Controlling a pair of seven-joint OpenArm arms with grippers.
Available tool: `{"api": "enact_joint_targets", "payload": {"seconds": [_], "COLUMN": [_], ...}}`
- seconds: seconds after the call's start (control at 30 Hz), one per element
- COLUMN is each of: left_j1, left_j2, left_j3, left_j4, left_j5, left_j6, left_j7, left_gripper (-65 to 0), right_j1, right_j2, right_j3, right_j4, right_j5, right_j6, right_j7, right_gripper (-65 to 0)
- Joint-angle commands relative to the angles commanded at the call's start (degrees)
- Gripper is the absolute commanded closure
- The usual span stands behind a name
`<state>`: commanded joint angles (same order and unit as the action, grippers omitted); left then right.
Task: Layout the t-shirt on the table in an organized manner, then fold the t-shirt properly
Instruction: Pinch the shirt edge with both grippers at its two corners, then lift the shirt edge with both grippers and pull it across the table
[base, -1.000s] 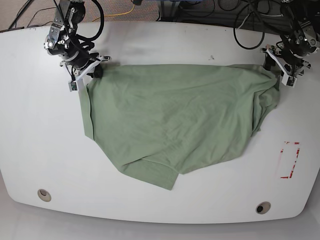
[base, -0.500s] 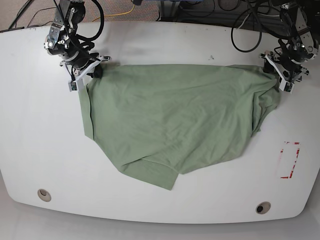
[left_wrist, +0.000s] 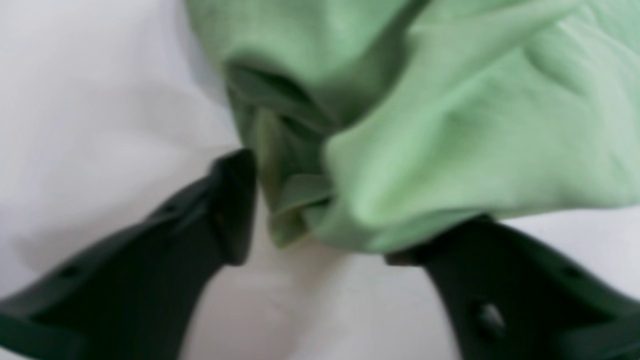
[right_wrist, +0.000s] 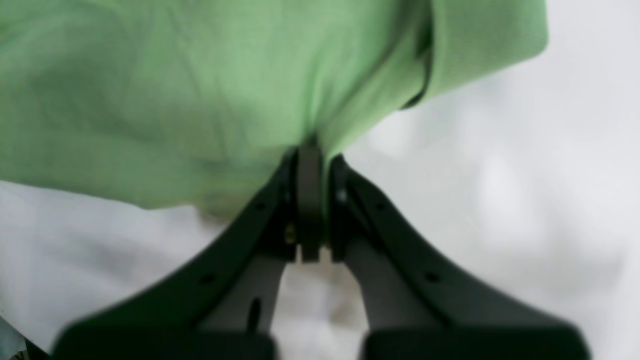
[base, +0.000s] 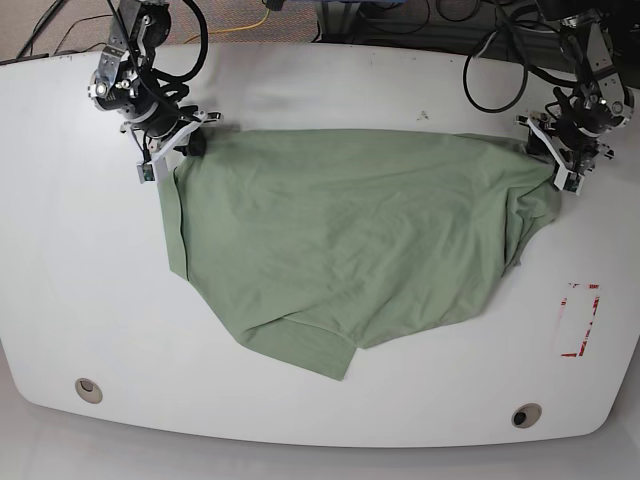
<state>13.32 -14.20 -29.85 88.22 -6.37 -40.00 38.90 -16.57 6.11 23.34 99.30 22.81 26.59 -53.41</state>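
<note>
Lying on: the table (base: 320, 85), glossy white, rounded corners; t-shirt (base: 340, 240) spread across the middle and far half.
Containers: no bin, tray or box in any view; nothing held in anything.
Right gripper (base: 185, 140): at 10 o'clock of the cloth, fingers (right_wrist: 280, 200) pressed together on a pinch of t-shirt (right_wrist: 175, 100) fabric; wrist view blurred.
Left gripper (base: 555, 150): at 2 o'clock of the cloth, fingers (left_wrist: 235, 205) spread apart, bunched t-shirt (left_wrist: 425, 115) corner sitting between them; touching or not, cannot tell from the blur.
Edges: far hem stretched nearly straight between the two grippers; near edge ragged, one flap reaching toward 6 o'clock.
Open room: bare white at 9 o'clock and along the near rim; grommet holes (base: 88, 389) at 7 and 5 o'clock; red tape outline (base: 578, 320) at 4 o'clock, well apart from the cloth.
Cloth look: pale sage green, soft wrinkles fanning from both far corners, 3 o'clock side folded under and rumpled.
</note>
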Motion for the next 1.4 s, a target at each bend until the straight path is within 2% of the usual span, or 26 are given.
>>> {"api": "enact_joint_targets", "payload": {"seconds": [0.07,0.1,0.27,0.47,0.6,0.77,0.9,1.03,1.3,1.4], "left_j1": [0.0,0.0,0.1,0.6,0.4,-5.2,-11.2,-18.9,-31.6,-36.7], "left_j2": [0.0,0.0,0.0,0.0,0.0,-0.1,-2.3,-4.0,-6.1,-6.1], "left_j3": [0.0,0.0,-0.3,-0.4,-1.6,-2.5,-4.7,-5.7,-5.4,-2.5], "left_j4": [0.4,0.4,3.6,14.7,21.7,25.9,26.0,25.9,25.8,25.8], "left_j5": [1.1,1.8,3.1,3.1,3.0,2.9,3.0,3.0,3.1,3.3], "left_j6": [0.0,0.0,0.0,0.0,0.0,0.0,0.0,0.0,0.0,0.0], "left_j7": [0.0,0.0,0.2,2.0,7.0,14.6,21.5,28.9,33.3,34.4], "left_gripper": [-2.6,0.0,-0.7,0.0,0.0,0.0,0.0,0.0,0.0,0.0], "right_j1": [0.4,0.4,0.4,0.4,2.1,5.3,8.1,11.7,20.2,23.7], "right_j2": [0.0,0.0,0.0,-0.1,-0.1,0.4,1.5,4.3,8.3,9.4], "right_j3": [0.0,0.0,0.0,0.0,0.2,0.4,0.4,0.2,0.1,-0.1], "right_j4": [0.0,0.0,3.0,11.3,14.8,15.5,15.5,15.5,15.0,13.5], "right_j5": [0.0,0.0,0.0,0.0,0.0,0.0,0.0,0.0,0.0,0.0], "right_j6": [0.00,0.00,0.00,0.00,0.00,0.00,0.00,0.00,0.00,0.00], "right_j7": [0.0,0.0,0.0,-1.3,-3.3,-4.5,-4.6,-4.7,-4.7,-4.7], "right_gripper": [-0.2,-0.2,0.0,0.0,0.0,0.0,0.0,0.0,0.0,0.0]}}
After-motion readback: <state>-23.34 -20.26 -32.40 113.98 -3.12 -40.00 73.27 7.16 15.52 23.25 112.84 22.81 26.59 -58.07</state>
